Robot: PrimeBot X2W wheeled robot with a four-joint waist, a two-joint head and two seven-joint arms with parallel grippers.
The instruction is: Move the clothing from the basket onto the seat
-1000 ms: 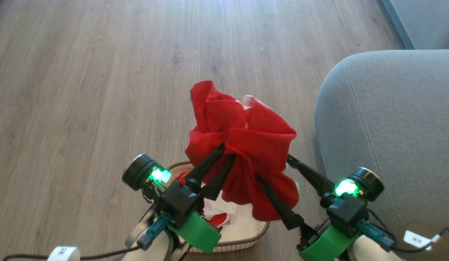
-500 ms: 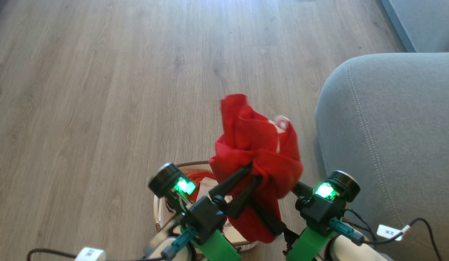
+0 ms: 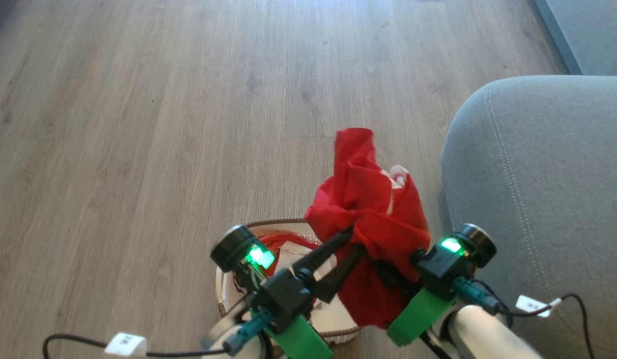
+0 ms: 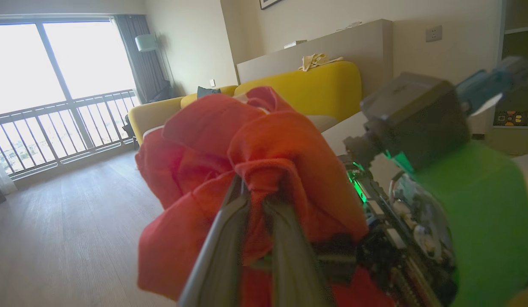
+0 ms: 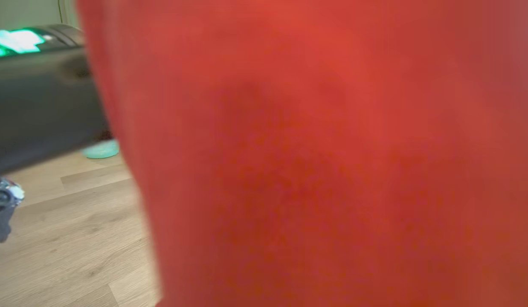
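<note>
- The red garment (image 3: 371, 209) hangs bunched in the air, above the right part of the basket (image 3: 281, 222) and just beside the seat (image 3: 538, 174), not yet over it.
- It looks light and limp, with no stiff part. It will likely sag, swing and trail loose tails, so a gathered fold near the middle is the surest place to pinch.
- The left pincer (image 3: 352, 240) is closed tight on such a fold.
- The right pincer (image 3: 398, 279) is closed too. Its fingers are buried in the cloth's lower right side, and I cannot tell whether they have caught a fold.
- A red-and-white garment (image 3: 288, 248) lies crumpled in the basket on the wooden floor (image 3: 139, 124). It appears equally soft.
- The grey seat has a rounded corner that the hanging tail could drag across.
</note>
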